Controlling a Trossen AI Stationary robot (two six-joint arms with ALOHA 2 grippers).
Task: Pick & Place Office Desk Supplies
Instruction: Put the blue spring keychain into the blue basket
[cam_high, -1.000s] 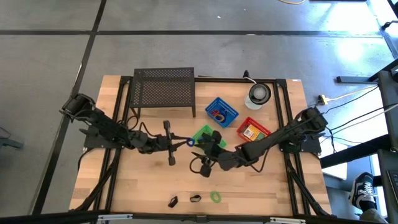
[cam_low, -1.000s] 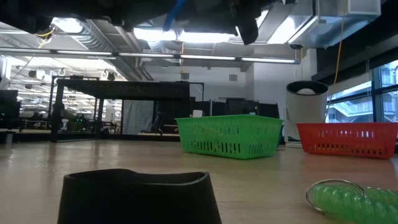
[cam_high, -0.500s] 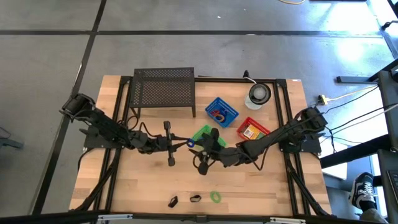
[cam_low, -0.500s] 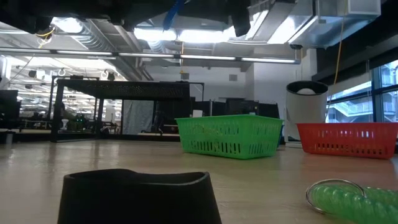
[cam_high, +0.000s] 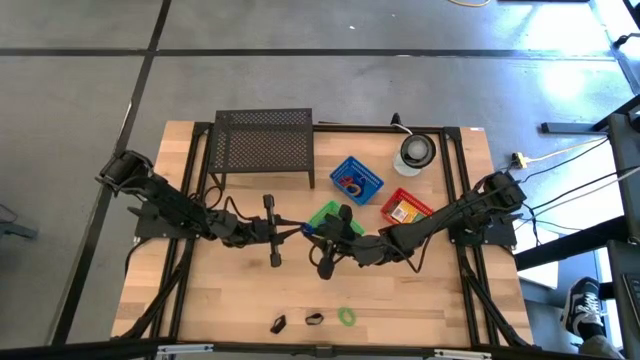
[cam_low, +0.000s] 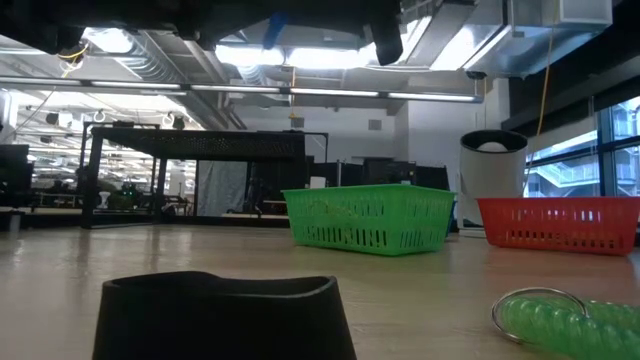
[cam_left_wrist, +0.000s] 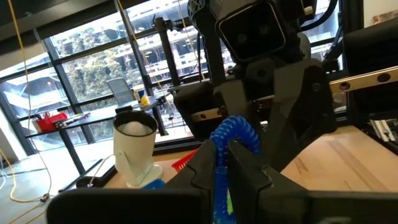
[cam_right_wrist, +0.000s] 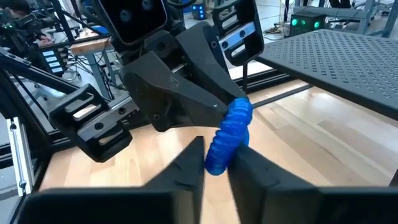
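A blue coiled loop (cam_right_wrist: 227, 133) hangs in the air above the table's middle, between my two grippers. My left gripper (cam_left_wrist: 222, 163) is shut on one end of it. My right gripper (cam_right_wrist: 217, 163) comes at it from the other side, shut on the opposite end. In the high view the two grippers meet at the loop (cam_high: 308, 229), next to the green basket (cam_high: 326, 213). A green coiled loop (cam_high: 346, 316) and two black clips (cam_high: 279, 323) (cam_high: 314, 319) lie near the table's near edge. My left gripper pinches one end of the blue loop (cam_left_wrist: 219, 155) between its two fingers, coming roughly level from the table's left. The loop is lifted clear of the table. My right gripper has the loop's other end (cam_right_wrist: 216, 163) between its two fingers, coming from the table's right.
A blue basket (cam_high: 356, 180) and a red basket (cam_high: 406, 208) stand right of the middle. A black mesh rack (cam_high: 263, 140) stands at the far edge, and a round white and grey object (cam_high: 416, 150) at the far right. Bare wood lies near left.
My right gripper has turned a little at the wrist and edged toward my left gripper, bringing its fingers onto the blue loop's free end. The loop stays in the air in my left gripper.
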